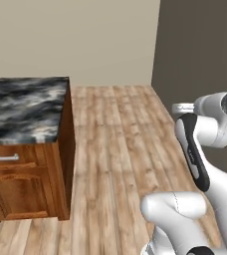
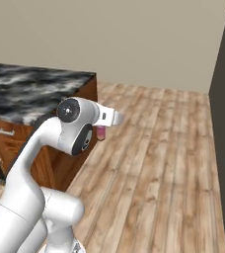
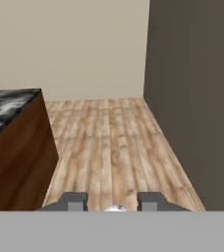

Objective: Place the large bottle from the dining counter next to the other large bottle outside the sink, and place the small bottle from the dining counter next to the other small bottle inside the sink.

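End effector (image 3: 112,203) grips the small bottle (image 2: 101,132), mostly hidden behind the arm, beside the dining counter (image 1: 23,107).

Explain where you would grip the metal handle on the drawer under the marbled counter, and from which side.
Take the drawer handle at the middle of its bar, coming straight at the cabinet front, probably one finger above and one below. The bar lies level and seems to stand off the drawer face, leaving room behind it.
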Available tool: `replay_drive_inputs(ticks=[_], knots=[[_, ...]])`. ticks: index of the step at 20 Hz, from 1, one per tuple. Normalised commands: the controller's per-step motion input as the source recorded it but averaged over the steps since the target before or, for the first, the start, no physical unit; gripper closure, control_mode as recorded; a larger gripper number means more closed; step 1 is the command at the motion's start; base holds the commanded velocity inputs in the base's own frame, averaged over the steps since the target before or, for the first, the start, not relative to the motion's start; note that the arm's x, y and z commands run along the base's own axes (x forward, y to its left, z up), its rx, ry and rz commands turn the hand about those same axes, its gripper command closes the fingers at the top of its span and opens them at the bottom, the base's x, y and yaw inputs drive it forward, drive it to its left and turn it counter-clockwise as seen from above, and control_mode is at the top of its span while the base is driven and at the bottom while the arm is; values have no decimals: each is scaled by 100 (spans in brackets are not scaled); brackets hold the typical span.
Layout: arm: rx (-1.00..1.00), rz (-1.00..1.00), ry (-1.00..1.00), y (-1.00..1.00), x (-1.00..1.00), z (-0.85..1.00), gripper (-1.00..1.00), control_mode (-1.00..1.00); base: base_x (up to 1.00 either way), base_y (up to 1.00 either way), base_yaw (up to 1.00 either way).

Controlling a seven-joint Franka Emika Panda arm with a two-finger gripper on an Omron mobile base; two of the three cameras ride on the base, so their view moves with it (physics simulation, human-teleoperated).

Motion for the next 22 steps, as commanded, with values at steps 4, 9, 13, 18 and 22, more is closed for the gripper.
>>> replay_drive_inputs(ticks=[4,9,13,18,22], knots=[[0,0,0,0,0,0,100,100,-80,85,-12],[0,0,0,0,0,0,100,100,-90,84,-11],[0,0,0,0,0,0,100,100,-93,92,-9],[0,0,0,0,0,0,100,100,-12,85,3],[0,0,0,0,0,0,100,100,100,22,-1]])
